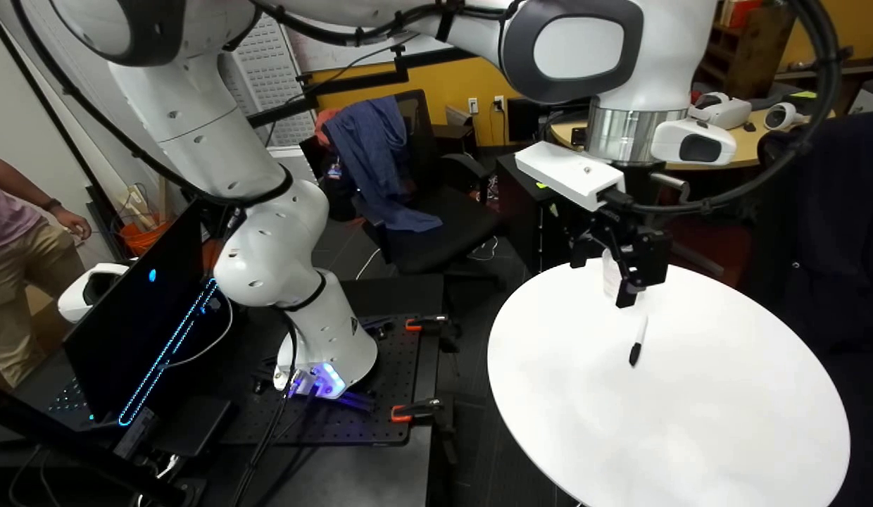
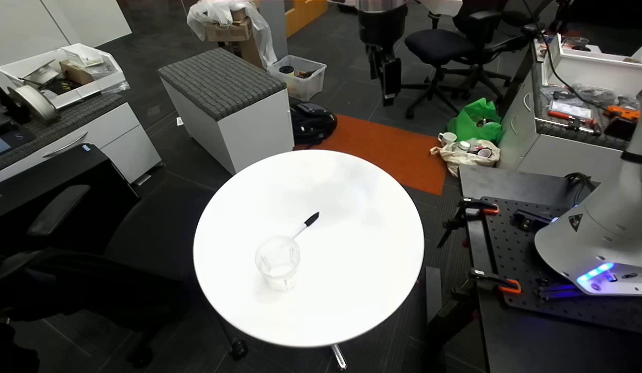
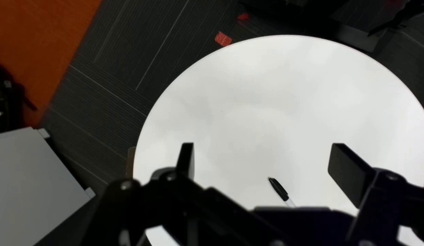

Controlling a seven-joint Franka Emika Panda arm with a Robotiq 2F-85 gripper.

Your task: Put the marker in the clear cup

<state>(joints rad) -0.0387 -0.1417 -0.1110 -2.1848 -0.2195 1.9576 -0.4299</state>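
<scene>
The marker (image 2: pixel 308 222) lies flat on a round white table (image 2: pixel 357 269), below the gripper (image 3: pixel 262 160) and well apart from it. In the wrist view its black cap shows between the two fingers, and part of its white barrel is hidden behind the gripper's body. The clear cup (image 2: pixel 278 261) stands upright on the same table, also lower than the gripper, near the white end of the marker; whether the two touch I cannot tell. In an exterior view the cup (image 1: pixel 610 282) is partly hidden behind the gripper's fingers. The gripper is wide, its fingers far apart. Just above the gripper sits a white box (image 1: pixel 570 174), and higher up is the robot arm (image 1: pixel 669 56) that carries it. The arm's base (image 2: pixel 600 238), with a strip of blue light, stands on a dark bench (image 2: pixel 559 347), lower than the gripper and well to its right in an exterior view. An orange mat (image 2: pixel 383 150) appears below the gripper there, with a black bag (image 2: pixel 311 124) to the left of it and a green bag (image 2: pixel 473 124) to the right. In an exterior view an office chair (image 1: pixel 454 225) with a blue cloth (image 1: pixel 377 158) over its back stands behind the gripper and to its left; a person (image 1: pixel 21 267), partly in view, is well apart from it.
</scene>
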